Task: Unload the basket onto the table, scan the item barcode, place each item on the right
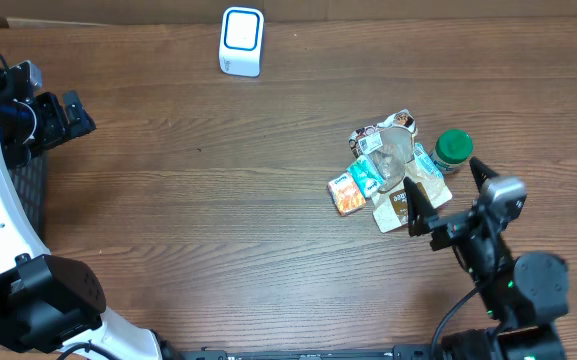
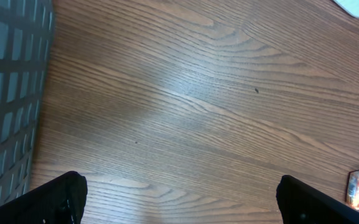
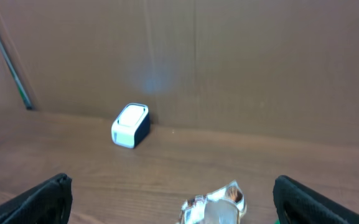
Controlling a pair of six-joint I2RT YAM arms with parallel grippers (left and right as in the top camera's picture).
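The right gripper hangs at the near right of the table, jaws spread wide and empty. Its fingers straddle the near-right edge of the pile of packets. The pile runs left to right, from an orange packet to a green-lidded jar. The print on the packets is too small to read. The white scanner stands well apart, far and to the left. The left gripper, also wide open and empty, is at far left beside a grey mesh basket.
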